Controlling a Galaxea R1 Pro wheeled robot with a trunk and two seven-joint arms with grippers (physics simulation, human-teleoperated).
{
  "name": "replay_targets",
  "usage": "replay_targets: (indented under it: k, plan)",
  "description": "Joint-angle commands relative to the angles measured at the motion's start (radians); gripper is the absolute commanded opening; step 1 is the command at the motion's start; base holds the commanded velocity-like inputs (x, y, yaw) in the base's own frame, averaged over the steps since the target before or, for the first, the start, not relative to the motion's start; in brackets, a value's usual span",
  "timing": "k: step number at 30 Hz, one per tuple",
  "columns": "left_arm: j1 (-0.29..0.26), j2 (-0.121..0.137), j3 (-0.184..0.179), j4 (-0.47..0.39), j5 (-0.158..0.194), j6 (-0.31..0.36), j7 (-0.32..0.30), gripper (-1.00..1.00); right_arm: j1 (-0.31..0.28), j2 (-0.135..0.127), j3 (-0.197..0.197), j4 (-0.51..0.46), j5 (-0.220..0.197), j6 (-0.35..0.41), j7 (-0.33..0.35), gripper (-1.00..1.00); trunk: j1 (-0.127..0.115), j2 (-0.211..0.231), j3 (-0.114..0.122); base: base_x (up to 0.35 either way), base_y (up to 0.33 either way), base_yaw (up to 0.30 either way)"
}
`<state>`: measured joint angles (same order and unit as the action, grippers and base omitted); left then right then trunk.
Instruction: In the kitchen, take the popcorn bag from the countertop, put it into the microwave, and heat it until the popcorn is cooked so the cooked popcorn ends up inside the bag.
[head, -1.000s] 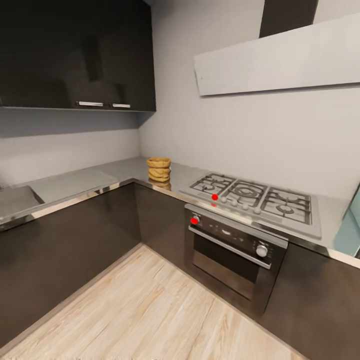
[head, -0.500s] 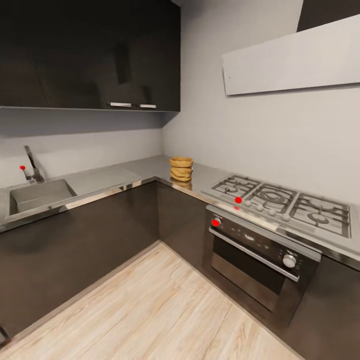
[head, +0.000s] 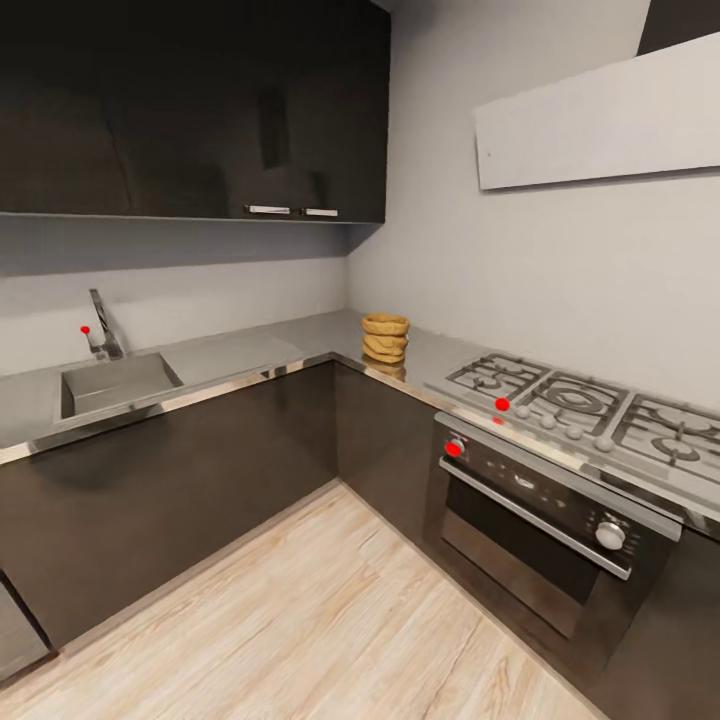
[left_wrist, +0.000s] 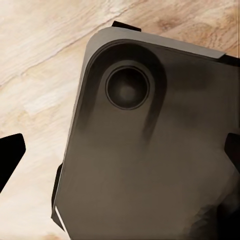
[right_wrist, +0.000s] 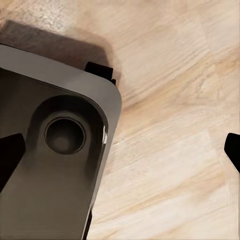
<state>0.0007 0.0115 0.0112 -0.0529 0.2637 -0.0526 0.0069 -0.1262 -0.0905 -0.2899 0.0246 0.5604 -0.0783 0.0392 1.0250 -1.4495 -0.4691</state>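
Your tan burlap popcorn bag (head: 385, 337) stands upright near the inner corner of the pale grey countertop (head: 250, 352), close to its metallic front edge, between the steel sink (head: 112, 381) and the grated gas hob (head: 590, 400). Open wood-plank floor (head: 300, 620) lies before the dark cabinets. Both wrist views look down on your dark base (left_wrist: 150, 165); each gripper's fingertips sit wide apart at the frame edges.
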Motion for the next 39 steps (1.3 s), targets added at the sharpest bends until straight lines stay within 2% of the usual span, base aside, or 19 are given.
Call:
replay_targets:
  k: [1,7,33,39]
  plan:
    - [0.000,-0.003,0.001,-0.001,0.004,-0.001,0.001,1.00,-0.001,0.000,-0.008,0.002,0.007,-0.006,0.002,1.00,0.000,0.000,-0.001,0.000,0.000,0.000]
    - [0.000,-0.006,0.001,0.001,0.006,0.012,-0.008,1.00,-0.001,0.000,-0.003,0.001,0.010,-0.009,0.011,1.00,0.000,0.000,-0.001,0.093,0.000,0.000]
    - [0.000,-0.005,-0.006,0.001,0.000,0.016,-0.010,1.00,-0.001,-0.001,0.000,0.001,0.013,-0.009,0.002,1.00,0.000,0.000,-0.001,0.319,0.005,0.000]
    - [0.001,-0.007,0.005,0.001,0.006,0.003,-0.009,1.00,-0.001,0.000,-0.001,0.001,0.012,-0.072,0.002,1.00,0.000,0.000,-0.001,0.200,0.032,0.000]
